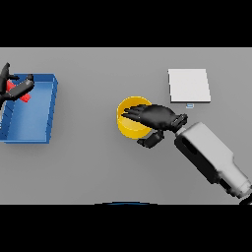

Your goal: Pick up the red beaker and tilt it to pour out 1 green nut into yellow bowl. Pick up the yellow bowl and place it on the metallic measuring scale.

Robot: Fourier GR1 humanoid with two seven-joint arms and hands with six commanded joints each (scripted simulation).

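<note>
The yellow bowl (129, 126) stands mid-table. My right hand (158, 116) lies over its right half, fingers stretched out across the rim and thumb hanging beside the bowl's near right side; the hand hides the inside of the bowl. At the far left my left hand (20, 86) is shut on the red beaker (24, 97), holding it above the blue bin (51, 109); only bits of red show between the fingers. The metallic measuring scale (189, 85), a pale square plate, lies at the back right of the bowl. I see no green nut.
The blue bin occupies the left side of the table, its right wall well apart from the bowl. Bare grey table (88, 167) spreads between bin and bowl and along the front. My right forearm (211, 155) crosses the lower right.
</note>
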